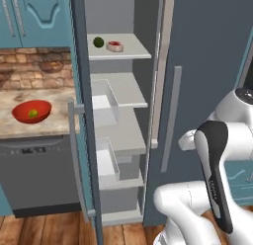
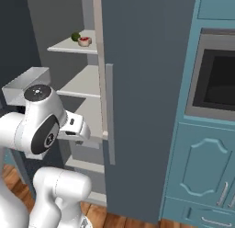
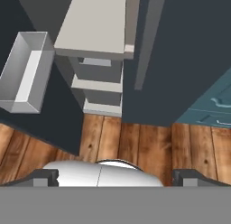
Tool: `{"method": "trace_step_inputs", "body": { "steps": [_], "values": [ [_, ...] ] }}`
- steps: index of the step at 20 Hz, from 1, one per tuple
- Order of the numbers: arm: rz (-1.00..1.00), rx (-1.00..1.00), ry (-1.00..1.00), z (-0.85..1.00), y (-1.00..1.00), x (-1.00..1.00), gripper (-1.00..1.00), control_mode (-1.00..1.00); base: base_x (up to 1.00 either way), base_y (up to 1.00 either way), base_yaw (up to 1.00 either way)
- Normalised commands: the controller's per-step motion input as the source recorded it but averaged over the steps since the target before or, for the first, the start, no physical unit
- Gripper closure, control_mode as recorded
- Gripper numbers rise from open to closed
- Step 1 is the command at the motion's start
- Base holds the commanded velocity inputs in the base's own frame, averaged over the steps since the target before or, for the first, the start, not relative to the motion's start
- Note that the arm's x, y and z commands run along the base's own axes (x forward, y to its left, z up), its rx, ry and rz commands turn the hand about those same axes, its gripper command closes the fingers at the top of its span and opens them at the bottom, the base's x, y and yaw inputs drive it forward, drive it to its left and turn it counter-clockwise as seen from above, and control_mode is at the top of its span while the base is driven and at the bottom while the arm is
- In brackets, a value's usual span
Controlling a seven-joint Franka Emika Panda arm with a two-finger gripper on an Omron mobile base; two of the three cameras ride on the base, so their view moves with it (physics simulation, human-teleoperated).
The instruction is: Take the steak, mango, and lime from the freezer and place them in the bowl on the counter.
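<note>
The freezer (image 1: pixel 207 66) stands open. On its upper shelf (image 1: pixel 133 49) lie the dark green lime (image 1: pixel 99 42) and, to its right, the steak (image 1: pixel 115 46); from the other side the lime (image 2: pixel 75 37) and steak (image 2: pixel 84 41) appear again. The red bowl (image 1: pixel 20 113) rests on the counter (image 1: pixel 54 123) to the left, with the yellow-green mango (image 1: pixel 33 113) inside it. My gripper (image 3: pixel 117 178) is open with nothing between its fingertips (image 3: pixel 45 178). It hangs low in front of the freezer, pointing down at the floor, well below the upper shelf.
The open freezer door (image 1: pixel 81 115) stands between the shelves and the counter. A white bin (image 3: pixel 25 72) hangs on it. A dark grey dishwasher (image 1: pixel 39 175) sits under the counter. A built-in oven (image 2: pixel 215 75) and teal cabinets (image 2: pixel 202 176) are to the right. Wooden floor (image 3: pixel 149 146) lies below.
</note>
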Motion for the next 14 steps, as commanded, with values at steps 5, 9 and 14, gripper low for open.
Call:
{"method": "trace_step_inputs", "body": {
  "steps": [5,9,14],
  "values": [
    [0.0,0.0,0.0,0.0,0.0,0.0,-1.0,1.0,0.48,-0.05,0.0],
    [0.0,0.0,0.0,0.0,0.0,0.0,-1.0,1.0,0.65,0.0,0.0],
    [0.0,0.0,0.0,0.0,0.0,0.0,-1.0,1.0,0.4,0.05,0.0]
  ]
}}
